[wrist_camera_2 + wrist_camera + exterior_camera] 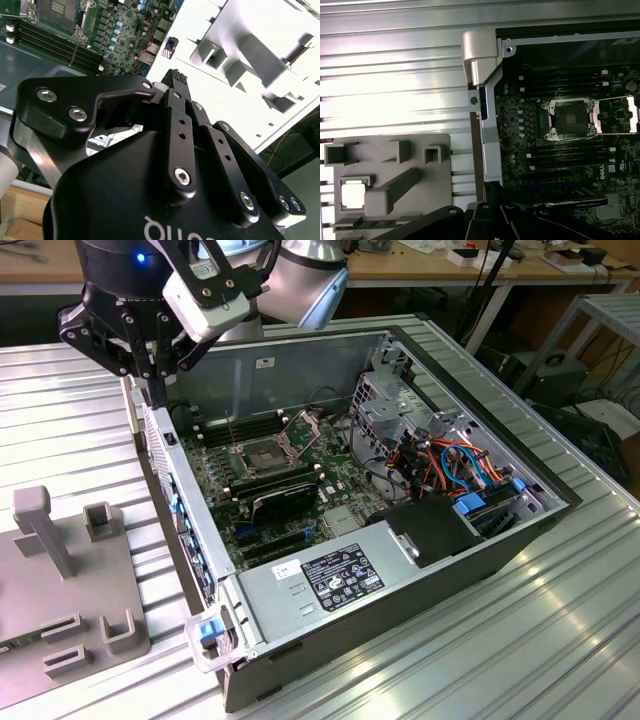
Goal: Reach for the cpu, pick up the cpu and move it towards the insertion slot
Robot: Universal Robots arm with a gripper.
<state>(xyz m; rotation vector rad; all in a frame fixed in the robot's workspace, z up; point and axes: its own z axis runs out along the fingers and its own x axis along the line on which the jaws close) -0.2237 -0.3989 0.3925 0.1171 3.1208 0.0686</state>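
The cpu (354, 194) lay squared in a pocket of the grey fixture (432, 180), seemingly kept ready for grasping. It was well apart from the pincer (176, 77), which hung clenched and empty between it and the insertion slot (570, 119).

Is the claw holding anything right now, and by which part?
Nothing shows in the claw; the cpu lies in the gray fixture's recess, apart from it.
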